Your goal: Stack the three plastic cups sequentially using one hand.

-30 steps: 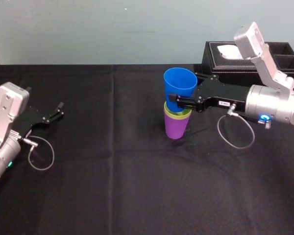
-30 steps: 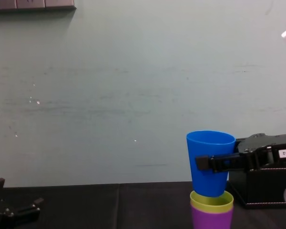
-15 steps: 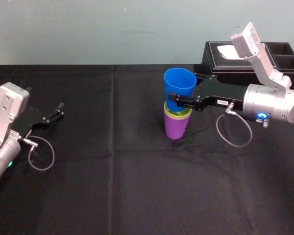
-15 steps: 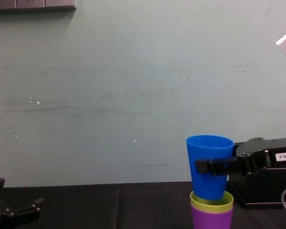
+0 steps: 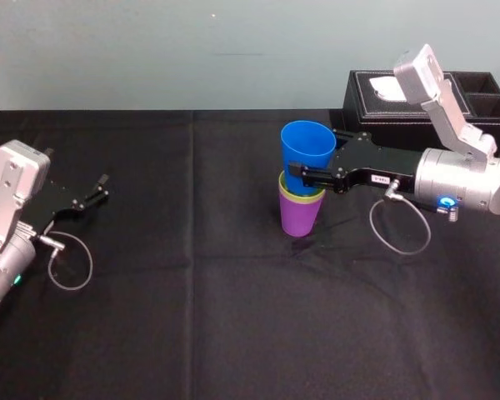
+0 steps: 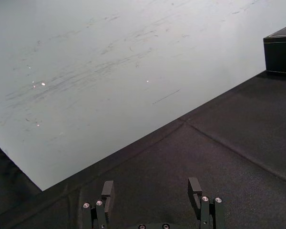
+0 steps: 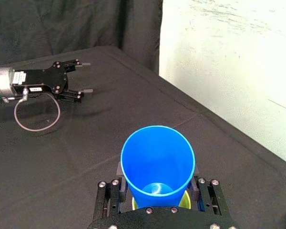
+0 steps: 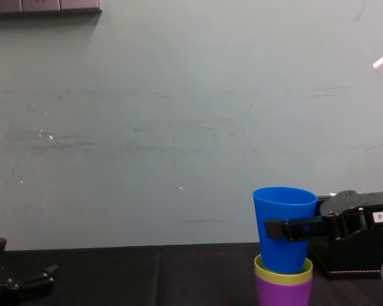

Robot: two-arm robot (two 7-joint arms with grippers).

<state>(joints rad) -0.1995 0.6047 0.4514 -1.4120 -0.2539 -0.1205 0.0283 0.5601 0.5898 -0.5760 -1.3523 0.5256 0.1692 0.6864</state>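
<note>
- The black table (image 5: 233, 317) spread out below the right gripper (image 5: 304, 172), with a black tissue box (image 5: 367, 108) behind the gripper on its wrist side, apart from the cups.
- The right gripper was clamped on the blue cup (image 5: 307, 150), one finger on each side of its body, about halfway down.
- The left gripper (image 5: 102, 188) rested well away across the table, its fingers spread and holding nothing. The right arm was far the nearer to the work.
- The blue cup stood upright between the fingers, mouth up and long axis vertical. Its base had dipped into the yellow-green cup (image 5: 299, 194) directly beneath the gripper.
- The yellow-green cup sat nested in the purple cup (image 5: 300, 215), which stood on the table straight below.
- Judged from that lineup, the coming move needed only a straight drop or a release, with no sideways correction.
- The yellow-green rim hid how deep the blue base sat, so full seating could not be told.
- In the head view the far finger was hidden behind the blue cup. In the chest view the purple cup's (image 8: 282, 294) foot was cut off.
</note>
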